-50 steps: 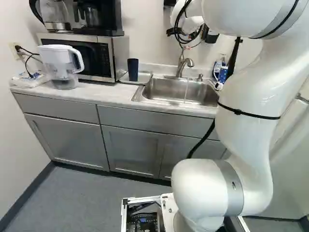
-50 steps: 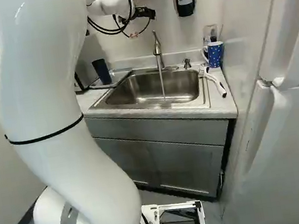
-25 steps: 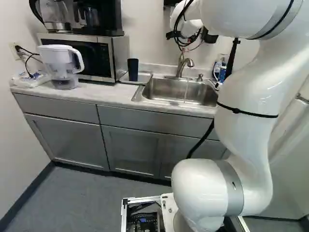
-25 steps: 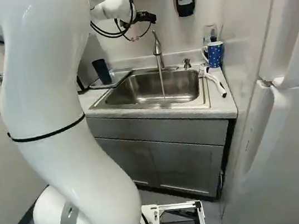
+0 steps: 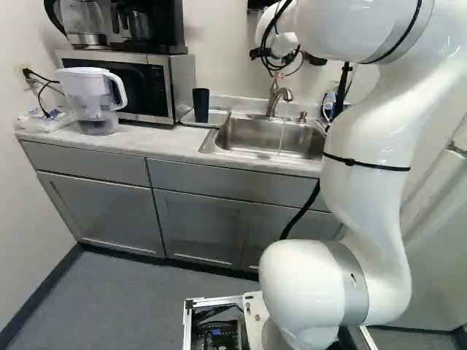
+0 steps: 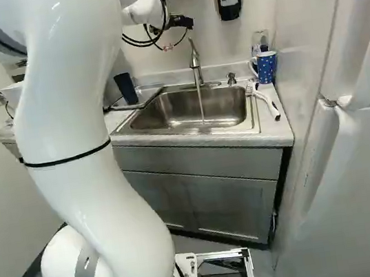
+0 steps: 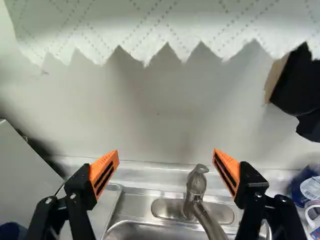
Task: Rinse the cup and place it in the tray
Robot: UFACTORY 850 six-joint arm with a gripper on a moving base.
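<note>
The arm hides much of the right side of the left base view, so the spotted mug (image 6: 266, 67) barely shows there. Of the dark cup (image 6: 126, 89), the wrist view catches only a cut-off edge, and its inside can't be made out. Behind the mug, a clear container (image 6: 259, 41) is partly hidden. Torn-edged paper towel (image 7: 160, 35) runs out of the wrist view.

There are one cup, one mug, one brush (image 6: 267, 102), one tray (image 6: 151, 95), one sink (image 6: 188, 113) and one faucet (image 6: 195, 64), with one stream of water (image 6: 201, 105) falling from it. One pitcher (image 5: 91, 95) and one microwave (image 5: 149, 84) sit on the bench (image 5: 139, 138).

The cup stands upright on the tray, beside the sink. The tool (image 6: 180, 21) is spread wide, its two orange pads (image 7: 104, 172) well apart with nothing held between them.
</note>
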